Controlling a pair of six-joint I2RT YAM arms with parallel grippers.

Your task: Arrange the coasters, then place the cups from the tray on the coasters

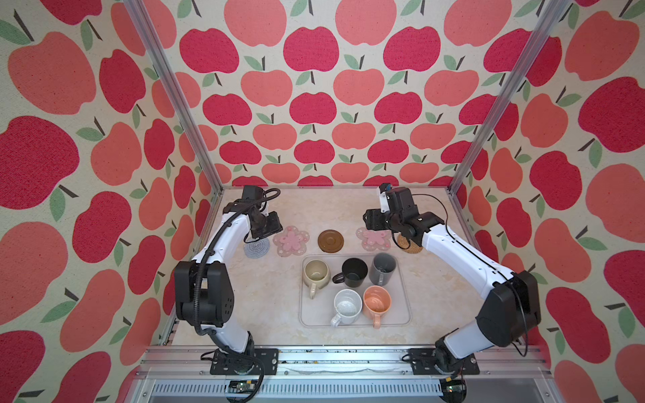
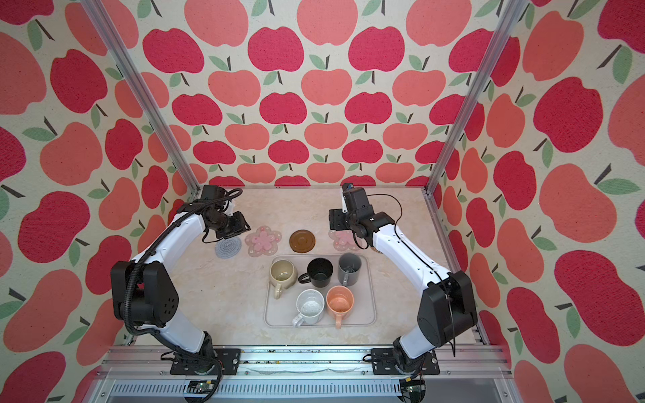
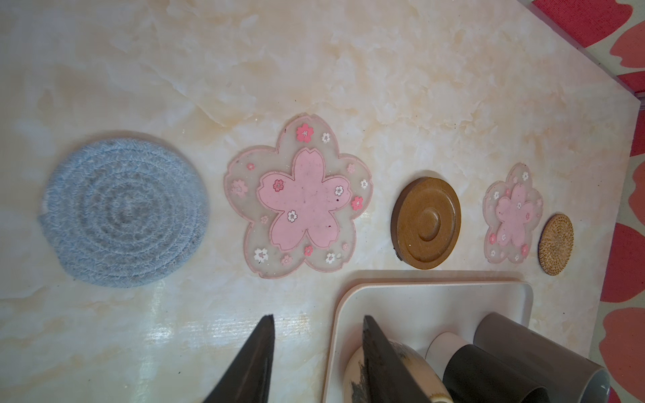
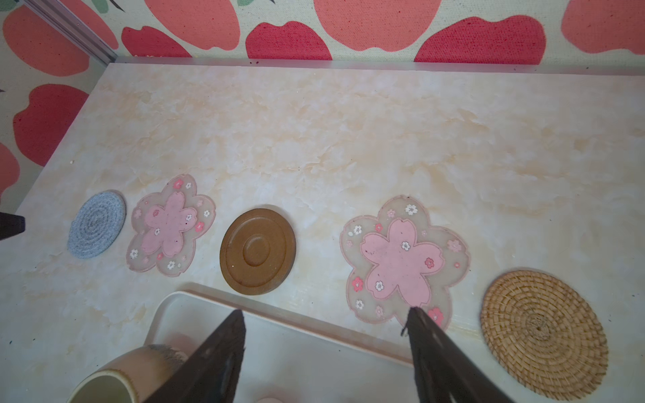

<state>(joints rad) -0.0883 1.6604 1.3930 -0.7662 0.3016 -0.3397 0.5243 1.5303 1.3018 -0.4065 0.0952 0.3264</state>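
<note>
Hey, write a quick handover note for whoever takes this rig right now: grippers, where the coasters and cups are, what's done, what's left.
Left gripper: open, empty, near the grey coaster.
Right gripper: open, empty, near the right flower coaster.
Coasters: one row behind the tray, continuing with the left flower coaster, brown coaster, right flower coaster and rattan coaster.
Cups: cream cup, black cup, grey cup, white cup and peach cup all stand on the tray.
Done: coasters look arranged.
Left: move all five cups onto coasters.
</note>
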